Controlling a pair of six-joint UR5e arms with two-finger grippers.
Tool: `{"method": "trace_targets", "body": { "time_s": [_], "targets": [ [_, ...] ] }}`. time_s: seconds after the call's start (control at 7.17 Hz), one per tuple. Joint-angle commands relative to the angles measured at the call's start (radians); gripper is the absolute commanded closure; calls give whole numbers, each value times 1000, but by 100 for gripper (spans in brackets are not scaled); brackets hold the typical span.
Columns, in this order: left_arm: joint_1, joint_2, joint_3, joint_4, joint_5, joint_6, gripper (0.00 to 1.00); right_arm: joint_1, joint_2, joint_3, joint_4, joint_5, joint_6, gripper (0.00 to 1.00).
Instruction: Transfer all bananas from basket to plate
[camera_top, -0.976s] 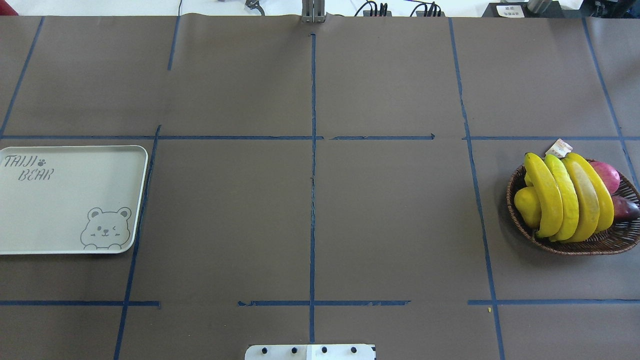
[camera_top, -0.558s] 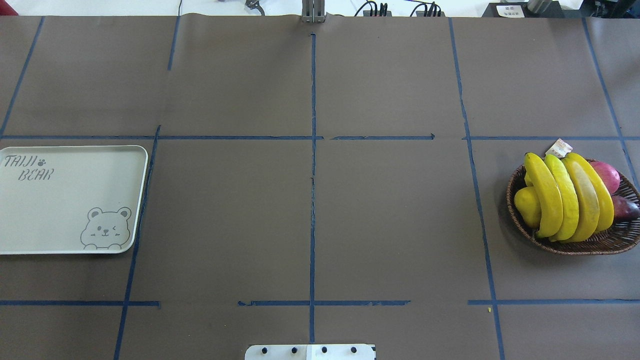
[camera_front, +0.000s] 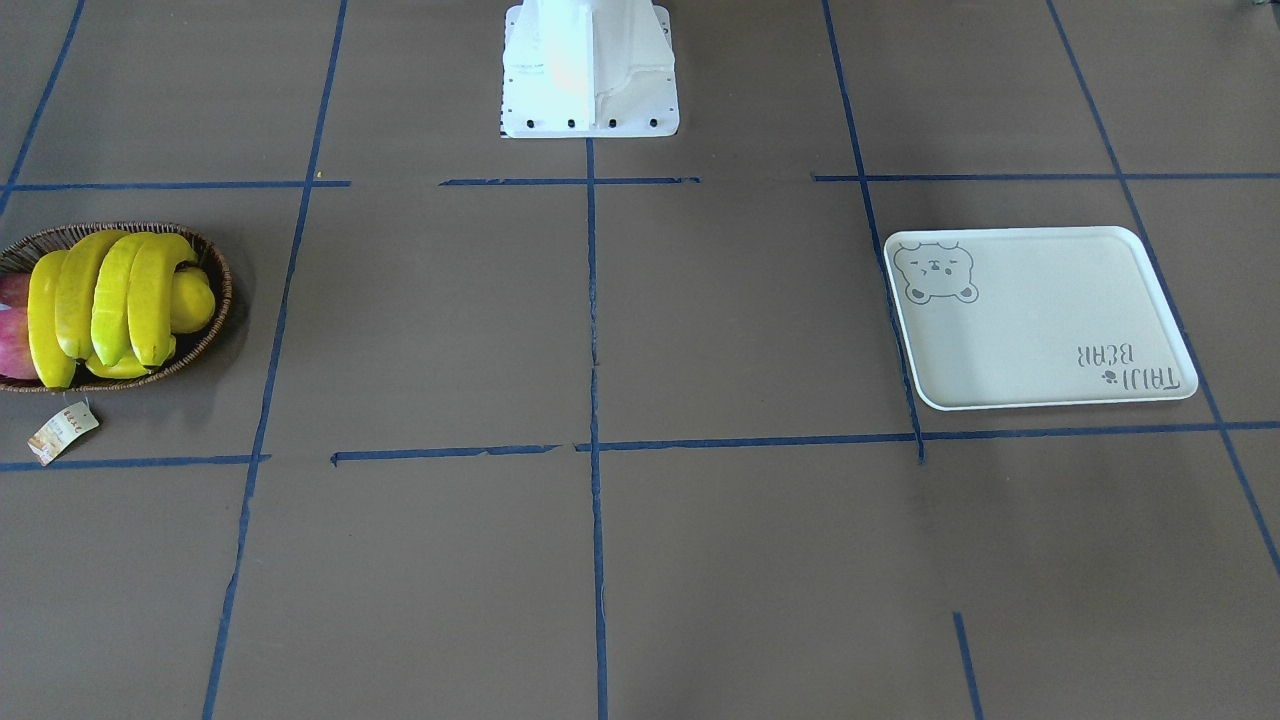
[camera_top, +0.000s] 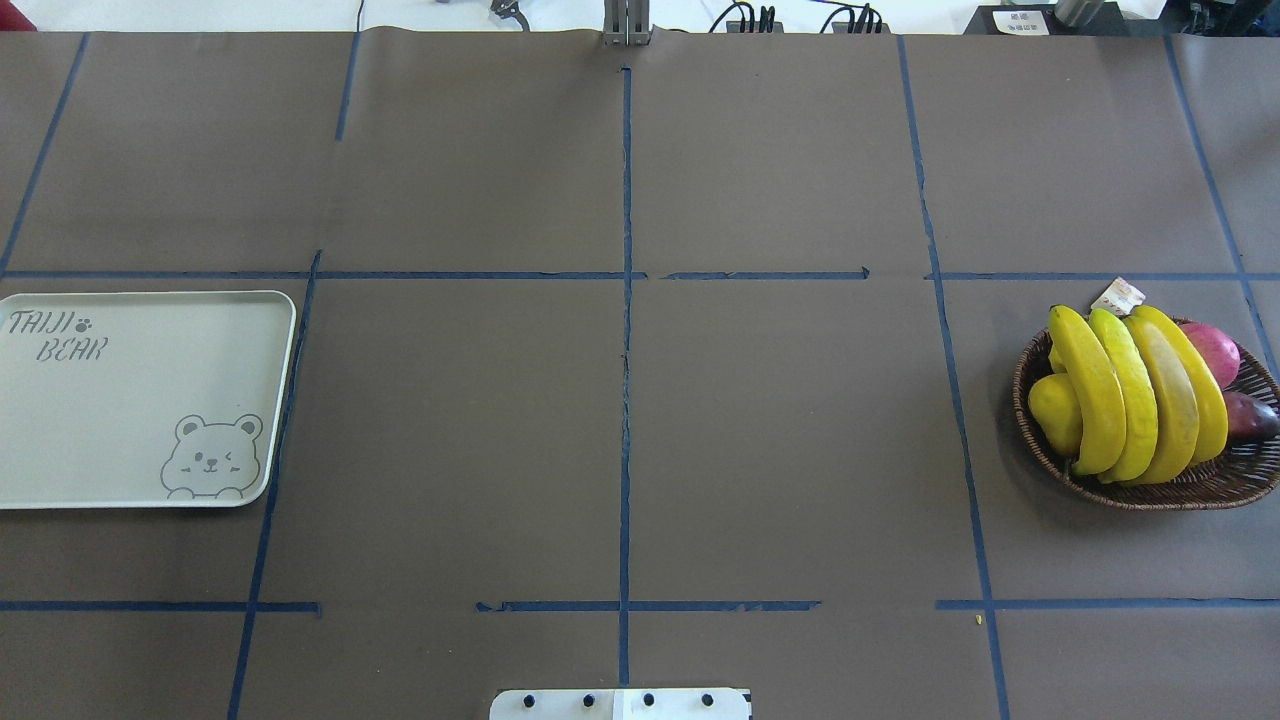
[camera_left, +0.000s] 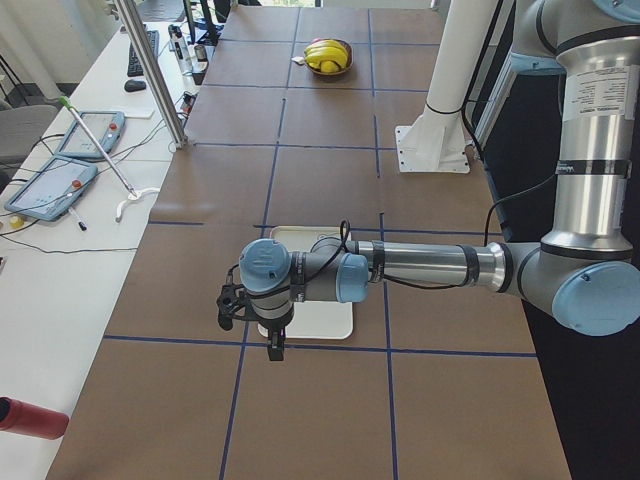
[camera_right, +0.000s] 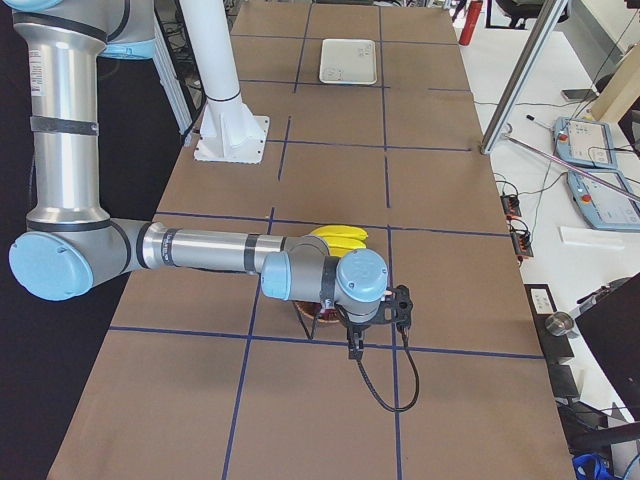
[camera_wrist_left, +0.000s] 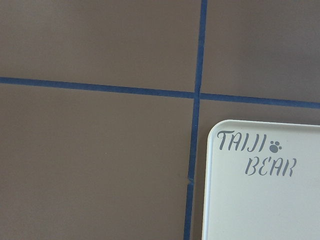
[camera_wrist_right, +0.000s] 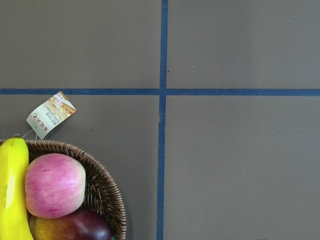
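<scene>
Four yellow bananas (camera_top: 1130, 395) lie side by side across the brown wicker basket (camera_top: 1170, 495) at the table's right; they also show in the front view (camera_front: 100, 300). The cream plate (camera_top: 130, 400) with its bear drawing lies bare at the table's left. My left gripper (camera_left: 274, 348) hangs high over the plate's edge (camera_wrist_left: 265, 200). My right gripper (camera_right: 353, 345) hangs high beside the basket (camera_wrist_right: 107, 195). Both grippers show only in the side views, so I cannot tell whether they are open or shut.
The basket also holds a pink apple (camera_top: 1212, 350), a dark purple fruit (camera_top: 1250, 415) and a stubby yellow fruit (camera_top: 1055, 405). Its paper tag (camera_top: 1117, 296) lies on the table behind it. The robot's white base (camera_front: 590, 70) stands mid-table at the near edge.
</scene>
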Motion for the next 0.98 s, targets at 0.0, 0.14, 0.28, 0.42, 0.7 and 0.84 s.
{"method": "trace_targets", "body": {
  "time_s": [0.0,0.14,0.28,0.42,0.7,0.84],
  "targets": [
    [0,0,0,0,0,-1,0,0,0,1,0,0,0,0],
    [0,0,0,0,0,-1,0,1,0,3,0,2,0,0],
    [0,0,-2,0,0,-1,0,0,0,3,0,2,0,0],
    [0,2,-2,0,0,-1,0,1,0,1,0,2,1,0],
    [0,0,-5,0,0,-1,0,0,1,6,1,3,1,0],
    [0,-8,-15,-2,0,-1,0,0,4,24,2,3,1,0]
  ]
}}
